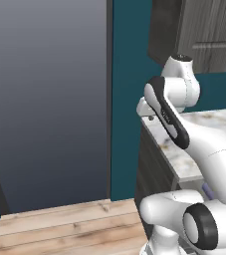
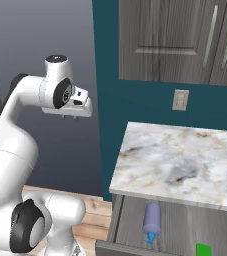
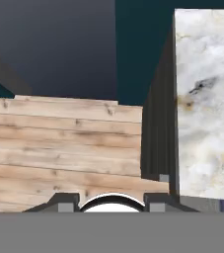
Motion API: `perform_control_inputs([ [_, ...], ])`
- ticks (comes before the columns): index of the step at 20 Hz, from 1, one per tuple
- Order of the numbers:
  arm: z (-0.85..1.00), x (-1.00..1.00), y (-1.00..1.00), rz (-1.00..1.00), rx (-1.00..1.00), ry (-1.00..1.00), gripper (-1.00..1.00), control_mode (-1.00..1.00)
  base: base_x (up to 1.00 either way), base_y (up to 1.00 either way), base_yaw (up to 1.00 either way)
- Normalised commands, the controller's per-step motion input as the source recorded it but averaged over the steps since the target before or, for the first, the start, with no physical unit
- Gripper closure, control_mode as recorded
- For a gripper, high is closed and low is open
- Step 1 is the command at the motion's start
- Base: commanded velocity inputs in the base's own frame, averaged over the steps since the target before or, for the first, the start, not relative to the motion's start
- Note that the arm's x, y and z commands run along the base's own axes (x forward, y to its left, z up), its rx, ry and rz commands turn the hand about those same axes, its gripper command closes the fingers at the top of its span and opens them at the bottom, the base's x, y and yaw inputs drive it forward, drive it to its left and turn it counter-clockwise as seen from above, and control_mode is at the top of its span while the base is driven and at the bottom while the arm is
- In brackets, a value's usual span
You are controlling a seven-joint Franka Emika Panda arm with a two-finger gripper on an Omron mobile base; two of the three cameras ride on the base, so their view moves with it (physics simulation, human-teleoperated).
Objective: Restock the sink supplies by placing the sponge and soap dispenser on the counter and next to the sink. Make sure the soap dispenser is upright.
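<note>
Marble counter (image 2: 185,160) spreads at the right under grey wall cabinets (image 2: 180,40). Below its near edge an open drawer (image 2: 135,225) holds the soap dispenser (image 2: 152,220) lying flat, with the sponge (image 2: 203,250) to its right. Left of the counter, raised over wood floor (image 3: 59,143), the gripper (image 2: 70,118) holds nothing; it is open.

The marble counter (image 2: 185,160) sits above an open drawer (image 2: 175,225). In the drawer, the soap bottle (image 2: 152,220) lies on its side, nozzle toward the front, the sponge (image 2: 203,249) near it.
</note>
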Motion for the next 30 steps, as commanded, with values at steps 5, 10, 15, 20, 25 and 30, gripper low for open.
perform_control_inputs([
  [5, -0.22, -0.09, -0.29, -0.12, 0.03, -0.02, -1.0, -1.0, 0.0, 0.0, 0.0],
  [10, -0.54, -0.41, -0.98, -0.32, 0.18, 0.2, -1.0, -1.0, 0.0, 0.0, 0.0],
  [15, -0.79, -0.45, -1.0, -0.28, 0.17, 0.2, -1.0, -1.0, 0.0, 0.0, 0.0],
  [20, -0.92, -0.41, -0.97, -0.21, 0.1, 0.08, -1.0, -1.0, 0.0, 0.0, 0.0],
  [25, -0.99, -0.35, -0.84, -0.12, 0.02, -0.01, -1.0, -1.0, 0.0, 0.0, 0.0],
  [30, -0.85, -0.35, -0.64, -0.03, 0.09, -0.11, -1.0, -1.0, 0.0, 0.0, 0.0],
])
